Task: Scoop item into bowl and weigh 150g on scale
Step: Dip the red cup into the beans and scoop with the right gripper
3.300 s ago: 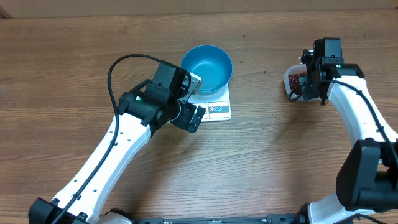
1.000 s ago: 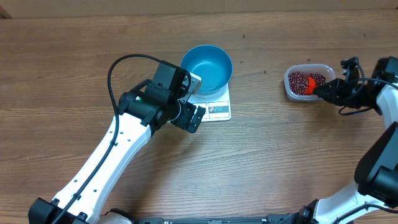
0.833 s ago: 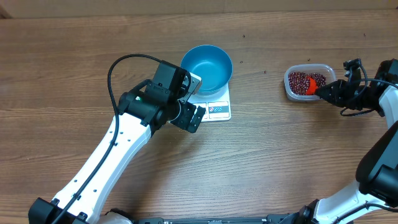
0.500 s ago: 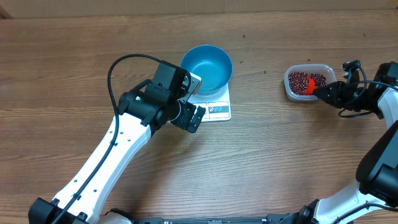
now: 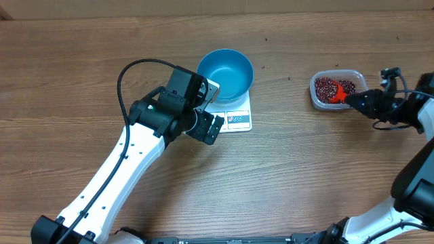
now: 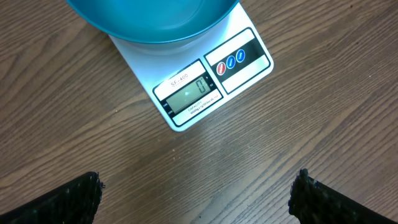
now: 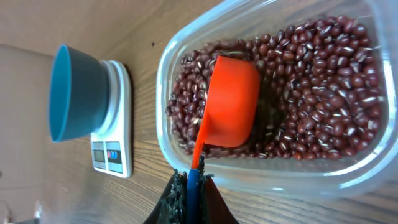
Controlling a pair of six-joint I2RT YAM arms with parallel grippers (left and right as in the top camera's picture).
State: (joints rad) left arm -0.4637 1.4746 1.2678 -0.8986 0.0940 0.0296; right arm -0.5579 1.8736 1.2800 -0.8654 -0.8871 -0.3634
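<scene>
The blue bowl (image 5: 226,73) stands empty on the white scale (image 5: 235,118). In the left wrist view the bowl (image 6: 152,18) fills the top and the scale (image 6: 239,59) shows zero on its display. My left gripper (image 5: 209,127) hovers just in front of the scale, open, with only bare wood between its fingertips (image 6: 81,199). The item (image 7: 323,81) is a bed of red-brown beans in a clear tub (image 7: 273,180). My right gripper (image 7: 191,186) is shut on the handle of a red scoop (image 7: 231,109), whose cup lies among the beans.
The clear tub (image 5: 337,88) sits at the right of the wooden table, well apart from the scale. The left arm (image 5: 135,142) stretches diagonally from the near left edge. A few dark specks lie on the wood to the right of the bowl.
My right arm has drifted slightly to the right, drawing the scoop a little toward the tub's near wall. The left arm, bowl and scale have not moved.
</scene>
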